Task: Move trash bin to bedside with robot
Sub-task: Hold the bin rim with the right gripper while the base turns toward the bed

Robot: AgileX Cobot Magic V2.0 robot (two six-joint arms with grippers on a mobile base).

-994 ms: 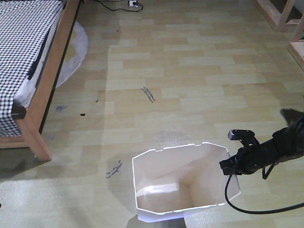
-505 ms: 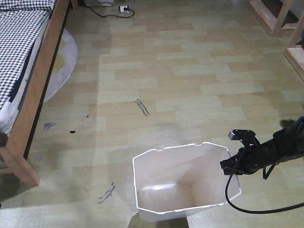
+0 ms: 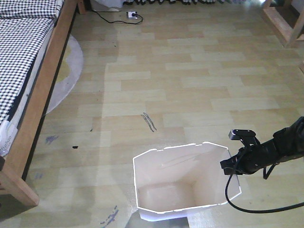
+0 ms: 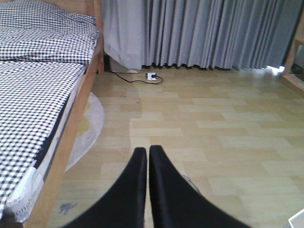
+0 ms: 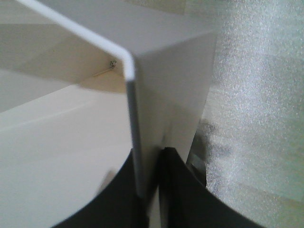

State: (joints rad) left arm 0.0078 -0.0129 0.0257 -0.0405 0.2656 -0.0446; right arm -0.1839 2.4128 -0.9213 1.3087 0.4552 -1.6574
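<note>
Right wrist-mounted view shows the right end effector (image 5: 151, 164) pinching the white trash bin (image 5: 166, 71) by its rim, while the left end effector (image 4: 148, 159) is pressed together, empty, and the bin is held well apart from the bed frame (image 3: 40, 95), so the move looks largely undone.

**Plank floor, bed along the left**

The floor (image 3: 199, 90) is pale wood-look planking, with dark scuff marks (image 3: 149, 121) near its middle. A wooden bed frame (image 3: 42, 102) stands along the left side, and a round grey rug (image 3: 73, 57) lies partly beneath it. A corded white power strip (image 3: 131, 14) lies by the far wall. The white trash bin (image 3: 183, 178) is at the near edge; whether its base touches the floor cannot be told.
</note>
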